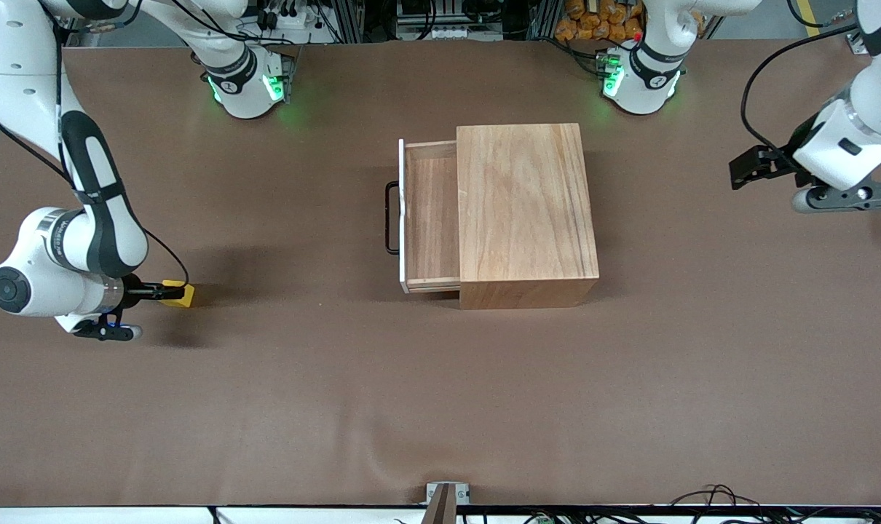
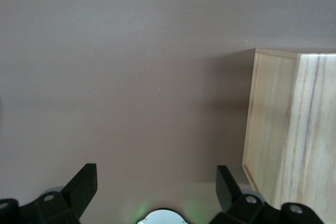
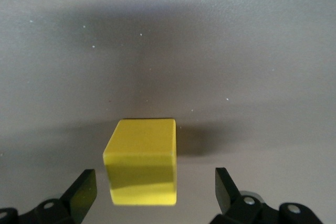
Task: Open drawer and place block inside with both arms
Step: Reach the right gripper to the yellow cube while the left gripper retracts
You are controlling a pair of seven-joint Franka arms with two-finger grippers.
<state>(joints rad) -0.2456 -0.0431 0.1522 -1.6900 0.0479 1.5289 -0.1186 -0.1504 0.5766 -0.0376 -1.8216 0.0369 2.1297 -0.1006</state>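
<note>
Wooden box (image 1: 528, 211): large, plain, light wood, standing on the brown tabletop (image 1: 440, 393) about midway between the two arm bases; landmark for all entries below.

Drawer (image 1: 432, 218): shallow light-wood tray with a white front edge, pulled partly out of the wooden box on the side facing the right arm's end of the tabletop; the part of its floor that shows is bare.

Handle (image 1: 391, 217): black metal U-shape fixed to the drawer's white front, the part of the assembly farthest from the wooden box.

Block (image 1: 180, 293): small bright yellow cube, resting on the tabletop well apart from the wooden box, toward the right arm's end and slightly nearer the front camera than the drawer front. Not in the drawer.

Right gripper (image 1: 165, 292): low at the tabletop, well apart from the wooden box, jaws set wide with one on each side of the block; right wrist view shows a gap between each finger and the cube (image 3: 140, 169), so no grip.

Left gripper (image 1: 746, 166): raised over the tabletop past the wooden box toward the left arm's end, moving away from the box; jaws wide, holding nothing. Left wrist view shows the box's plain side wall (image 2: 286, 135).
</note>
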